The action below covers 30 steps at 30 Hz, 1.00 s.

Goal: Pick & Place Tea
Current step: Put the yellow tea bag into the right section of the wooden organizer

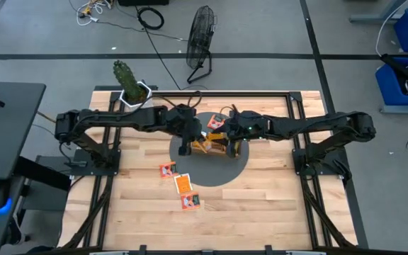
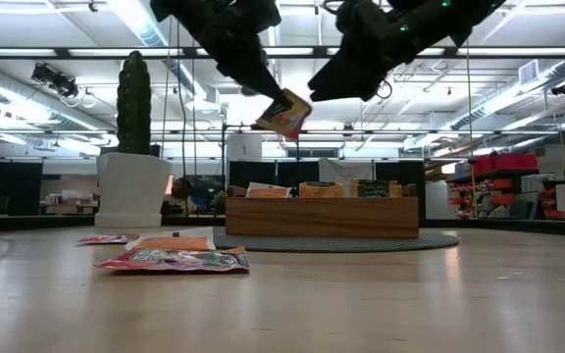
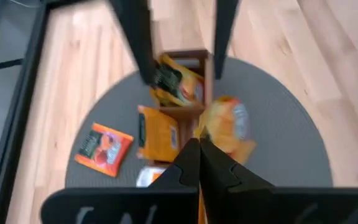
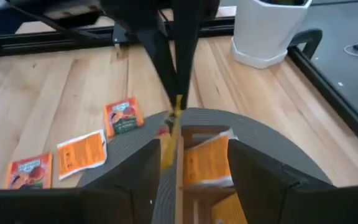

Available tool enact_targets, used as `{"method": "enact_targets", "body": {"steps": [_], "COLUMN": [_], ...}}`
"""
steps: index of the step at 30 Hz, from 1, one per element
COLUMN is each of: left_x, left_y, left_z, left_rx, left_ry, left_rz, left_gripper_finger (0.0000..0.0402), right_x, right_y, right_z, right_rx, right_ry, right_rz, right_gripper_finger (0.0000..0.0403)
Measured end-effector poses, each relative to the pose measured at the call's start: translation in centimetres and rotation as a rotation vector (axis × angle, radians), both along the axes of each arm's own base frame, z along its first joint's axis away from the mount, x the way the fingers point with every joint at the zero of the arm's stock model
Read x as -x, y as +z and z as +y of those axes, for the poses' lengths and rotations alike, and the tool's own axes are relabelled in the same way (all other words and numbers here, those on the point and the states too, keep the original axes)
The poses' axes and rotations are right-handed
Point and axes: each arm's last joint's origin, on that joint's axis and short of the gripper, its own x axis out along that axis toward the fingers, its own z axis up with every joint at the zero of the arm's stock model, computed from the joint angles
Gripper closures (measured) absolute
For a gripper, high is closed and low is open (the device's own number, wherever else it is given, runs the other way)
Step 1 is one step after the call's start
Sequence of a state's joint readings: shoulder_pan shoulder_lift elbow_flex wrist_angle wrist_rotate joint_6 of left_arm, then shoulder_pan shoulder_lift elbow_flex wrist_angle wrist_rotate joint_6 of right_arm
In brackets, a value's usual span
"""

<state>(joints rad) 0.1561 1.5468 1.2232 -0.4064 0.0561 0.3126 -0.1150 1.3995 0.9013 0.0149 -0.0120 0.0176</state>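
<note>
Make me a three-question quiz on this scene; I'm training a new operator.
1. True or false: the left gripper is shut on a sachet.
2. How many sachets lie on the bare wood in front of the mat?
3. The right gripper is: A) open B) shut on a sachet C) resting on the table.

Key: 1 true. 2 three. 3 A, above the tray.

Two matte black arms, slim jointed segments, left arm [image 1: 112,119] and right arm [image 1: 317,125], each bolted on a dark bracket base. Fingers [image 4: 253,180] are flat black blades with stepped, notched inner edges.
</note>
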Motion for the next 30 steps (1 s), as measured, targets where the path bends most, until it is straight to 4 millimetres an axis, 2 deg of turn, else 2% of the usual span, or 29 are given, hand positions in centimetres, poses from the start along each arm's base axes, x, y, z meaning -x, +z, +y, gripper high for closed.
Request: {"method": "enact_targets", "body": {"steps": [9, 14, 19, 30], "left_x": [-0.9, -0.4, 0.1, -0.7], "left_y": [0.7, 0.2, -0.1, 0.8], "left_z": [-0.8, -0.6, -0.3, -1.5], "left_rx": [-0.012, -0.049, -0.092, -0.128], "left_ry": [-0.07, -0.032, 0.019, -0.061], "left_rz": [0.002, 0.073, 0.139, 0.06], "left_gripper_finger": [0.0401, 0.0401, 0.0401, 0.0401], "right_x": [-2.1, -2.0, -2.0, -2.8], "right_y": [-0.5, -0.6, -0.5, -1.4], "right_z": [-0.5, -0.5, -0.4, -0.4], "right_rx": [0.013, 0.002, -0.03, -0.074], "right_ry": [-0.017, -0.018, -0.009, 0.025], "right_rz": [0.049, 0.14, 0.146, 0.14], "right_gripper_finger": [0.0208, 0.0208, 0.0208, 0.0208]}}
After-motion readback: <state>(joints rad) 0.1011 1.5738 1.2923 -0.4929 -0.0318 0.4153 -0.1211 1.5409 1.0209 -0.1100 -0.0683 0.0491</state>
